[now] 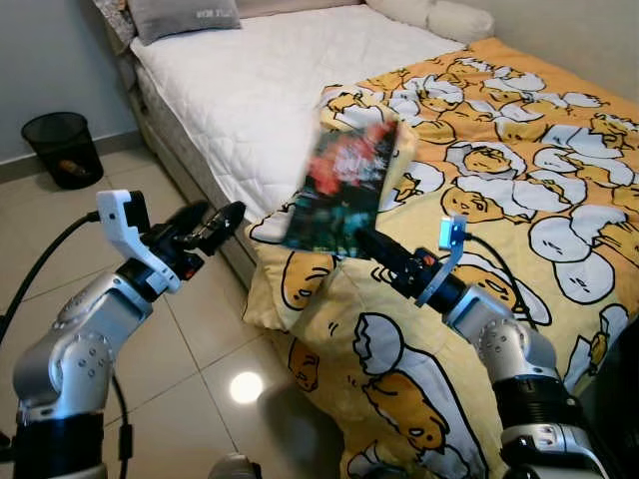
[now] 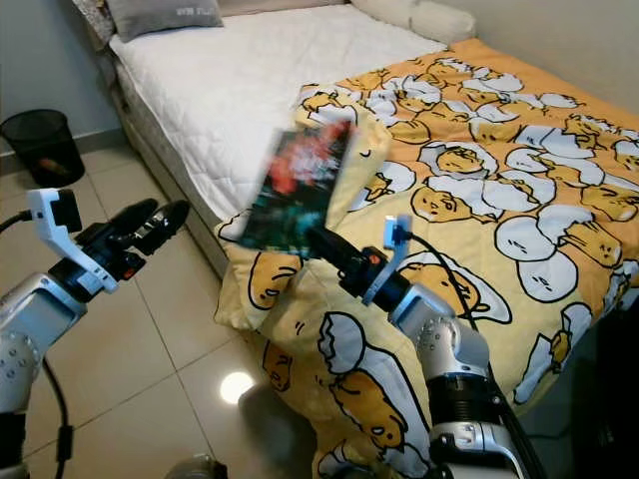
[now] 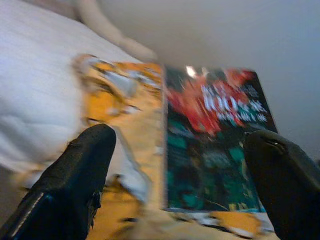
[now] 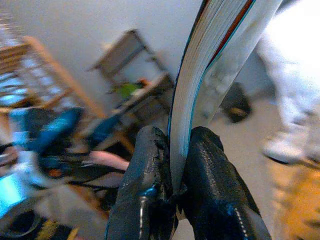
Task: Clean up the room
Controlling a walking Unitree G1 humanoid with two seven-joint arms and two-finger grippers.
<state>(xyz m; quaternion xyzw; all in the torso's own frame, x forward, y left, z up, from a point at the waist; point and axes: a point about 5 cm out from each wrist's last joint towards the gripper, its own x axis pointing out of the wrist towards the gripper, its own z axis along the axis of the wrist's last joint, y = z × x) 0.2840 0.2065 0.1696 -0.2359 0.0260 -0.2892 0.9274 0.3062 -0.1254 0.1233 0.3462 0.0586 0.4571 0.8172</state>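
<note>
**Book held up over the bed's near corner**

You are looking at a bed [image 1: 250, 90] that runs from the far wall toward you, its white mattress bare on the left half. A yellow blanket [image 1: 519, 200] printed with egg figures covers the right half and spills over the bed's near corner down to the tiled floor [image 1: 200, 349]. A grey pillow [image 1: 185, 15] lies at the far left corner of the bed, and white pillows [image 1: 429, 12] sit at the far right corner. A black bin [image 1: 63, 148] stands on the floor near the wall, well apart from the bed's left edge.

Your right gripper [image 1: 364, 242] is raised above the blanket's hanging corner, its two black fingers [image 4: 150, 175] pinched together on the lower edge of a book [image 1: 341, 185]. The book stands tilted in the air, dark cover with red and green print, blurred in the head views.

Your left gripper [image 1: 215, 225] hovers over the floor beside the bed's left edge, near the book but not touching it; its fingers [image 3: 75, 175] are spread apart with nothing between them, pointing at the book's cover
</note>
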